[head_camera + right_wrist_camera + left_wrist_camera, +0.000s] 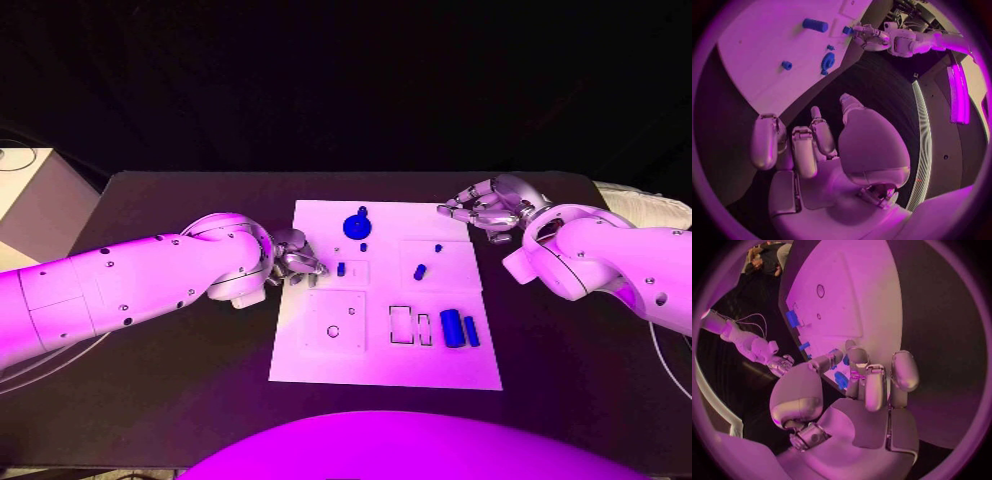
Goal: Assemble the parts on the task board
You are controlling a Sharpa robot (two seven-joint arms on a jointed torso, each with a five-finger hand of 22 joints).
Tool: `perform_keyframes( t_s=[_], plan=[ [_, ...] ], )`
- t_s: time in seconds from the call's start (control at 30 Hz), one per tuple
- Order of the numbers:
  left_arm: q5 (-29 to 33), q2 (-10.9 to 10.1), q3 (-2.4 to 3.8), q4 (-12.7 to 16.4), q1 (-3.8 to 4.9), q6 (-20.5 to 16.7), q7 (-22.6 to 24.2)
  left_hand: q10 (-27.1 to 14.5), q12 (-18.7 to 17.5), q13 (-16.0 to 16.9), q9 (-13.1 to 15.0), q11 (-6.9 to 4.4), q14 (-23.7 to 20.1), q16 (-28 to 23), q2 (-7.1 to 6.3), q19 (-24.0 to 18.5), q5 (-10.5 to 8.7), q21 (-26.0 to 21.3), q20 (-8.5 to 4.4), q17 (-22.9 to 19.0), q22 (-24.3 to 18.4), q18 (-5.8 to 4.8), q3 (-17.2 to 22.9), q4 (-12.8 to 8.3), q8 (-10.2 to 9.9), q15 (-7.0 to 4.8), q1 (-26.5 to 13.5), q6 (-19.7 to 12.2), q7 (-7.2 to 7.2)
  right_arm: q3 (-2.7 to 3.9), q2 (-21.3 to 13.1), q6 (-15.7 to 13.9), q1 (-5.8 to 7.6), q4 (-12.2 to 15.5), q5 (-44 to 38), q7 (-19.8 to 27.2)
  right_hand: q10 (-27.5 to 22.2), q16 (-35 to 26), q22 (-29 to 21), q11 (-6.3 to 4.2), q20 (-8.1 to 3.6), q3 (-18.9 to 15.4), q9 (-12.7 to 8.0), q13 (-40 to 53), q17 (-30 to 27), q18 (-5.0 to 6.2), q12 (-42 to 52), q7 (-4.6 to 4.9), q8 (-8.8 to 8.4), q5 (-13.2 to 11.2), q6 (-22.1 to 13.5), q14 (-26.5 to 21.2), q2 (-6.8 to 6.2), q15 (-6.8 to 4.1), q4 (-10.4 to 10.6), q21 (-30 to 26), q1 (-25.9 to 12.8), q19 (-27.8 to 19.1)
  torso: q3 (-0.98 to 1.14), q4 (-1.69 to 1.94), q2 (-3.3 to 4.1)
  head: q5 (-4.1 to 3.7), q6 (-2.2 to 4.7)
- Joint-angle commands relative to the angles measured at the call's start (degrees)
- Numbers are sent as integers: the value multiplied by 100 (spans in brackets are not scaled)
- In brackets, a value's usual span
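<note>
Parts on the task board point(325, 352), mid-surface.
A long blue cylinder point(451, 328) lies pointing away from the robot; left hand point(293, 258) at the board's edge, grasp unclear; right hand point(488, 208) curled, empty.

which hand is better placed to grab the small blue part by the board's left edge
Left. The left hand sits at the task board's left edge, fingertips beside that small blue part. The right hand hovers off the far right corner.

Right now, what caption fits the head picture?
Two hands, left hand and right hand, flank the task board.
</note>
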Motion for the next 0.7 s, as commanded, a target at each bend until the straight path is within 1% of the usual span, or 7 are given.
perform_keyframes(
  t_s=[0.03,0.1,0.17,0.2,0.43,0.6,0.7],
  plan=[
    [-27,6,-15,-19,-16,89,-30,-37,-29,-16,10,-18,471,7,-45,11,15,-34,23,978,2,-57,-56,27,-36,16,4,-5,36,1,2,21,-5,-4,-13,44,-26,-31,491,9,-6,-39,-9,252,1066,94,19,2,34,28,-48,449,44,29,5,-41,-24,-35,0,-2,3,0,0],
    [-28,5,-15,-19,-16,84,-30,-41,-35,-25,10,-18,471,6,-40,4,18,-40,23,977,-7,-55,-71,44,-40,17,10,-6,37,1,3,16,-6,-5,-15,42,-19,-28,492,9,-6,-49,-10,259,1073,94,26,3,34,38,-50,451,39,29,7,-41,-33,-34,0,-2,3,0,0],
    [-28,6,-15,-18,-16,80,-31,-46,-44,-39,11,-17,468,2,-39,2,19,-42,23,968,-10,-54,-80,54,-43,17,14,-8,37,1,4,11,-7,-7,-16,40,-20,-29,499,10,-6,-87,-12,256,1072,92,27,3,42,167,-56,451,40,30,10,-39,-61,-29,-1,0,2,1,0],
    [-28,5,-15,-18,-16,75,-31,-50,-49,-45,11,-16,468,1,-43,0,20,-44,23,965,-13,-53,-97,68,-46,17,18,-11,39,1,4,9,-7,-7,-17,39,-19,-29,500,10,-6,-91,-12,258,1072,92,28,3,43,182,-58,451,40,29,9,-38,-62,-28,-1,0,2,-1,0],
    [-25,6,-15,-15,-16,33,-28,-61,-63,-63,14,-13,465,-3,-55,-6,20,-51,23,956,-21,-51,-157,118,-55,19,31,-14,41,1,6,5,-8,-9,-21,34,-22,-28,496,10,-6,-94,-12,255,1074,94,26,3,43,192,-58,452,40,29,8,-46,-63,-32,-3,0,0,-1,0],
    [-9,5,-14,-9,-17,-10,-23,-64,-68,-71,15,-13,465,-3,-58,-5,20,-51,24,957,-20,-51,-170,128,-57,20,36,-14,42,1,7,9,-9,-11,-21,34,-22,-28,496,10,-6,-94,-12,255,1074,94,26,3,43,192,-58,452,40,29,8,-46,-63,-32,0,0,2,0,0],
    [65,-2,-14,10,-17,-51,-14,-66,-70,-69,20,-12,466,-2,-95,-9,22,-56,24,961,-26,-50,-261,183,-66,21,71,-18,43,1,9,11,-11,-14,-22,36,-22,-28,496,10,-6,-94,-12,255,1074,94,26,3,43,192,-58,452,40,29,8,-46,-63,-32,-5,-4,3,2,0]
  ],
)
